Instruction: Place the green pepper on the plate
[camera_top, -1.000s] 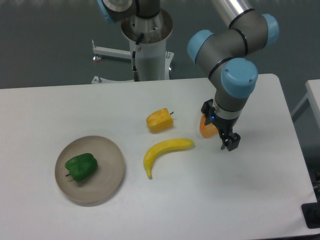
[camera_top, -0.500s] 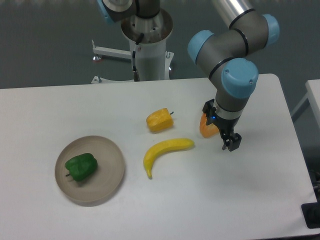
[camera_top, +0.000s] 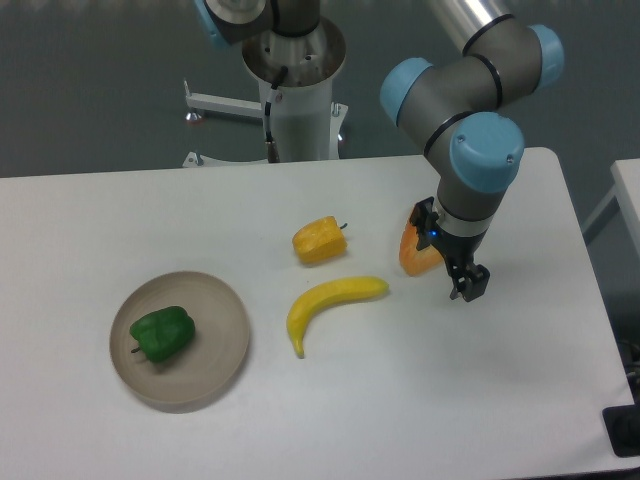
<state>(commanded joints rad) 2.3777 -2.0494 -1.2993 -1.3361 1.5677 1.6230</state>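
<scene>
Already plated: green pepper on plate, gripper far off to the right

Green pepper (camera_top: 162, 334) sits inside the plate (camera_top: 222, 312), on its left half, stem end pointing left, lying on its side. Plate is at the near-left of the table (camera_top: 520, 400). Gripper (camera_top: 463, 283) hangs over the right part of the table, well apart from the plate; the pepper lies far to its left and somewhat nearer the camera. Fingers point down and nothing is between them. They stand fully open.

Between gripper and plate: banana (camera_top: 330, 302) lying roughly left-right with its long axis tilted, near end to the left, and a yellow-orange chunk (camera_top: 319, 240) just beyond it. An orange piece (camera_top: 414, 254) sits just beside the gripper's wrist on the left, partly hidden by it; touching or not, can't tell.

Judgement: task looks done as things lie. No further reach to the pepper seems needed; any leftward sweep low over the table would cross the banana first.
</scene>
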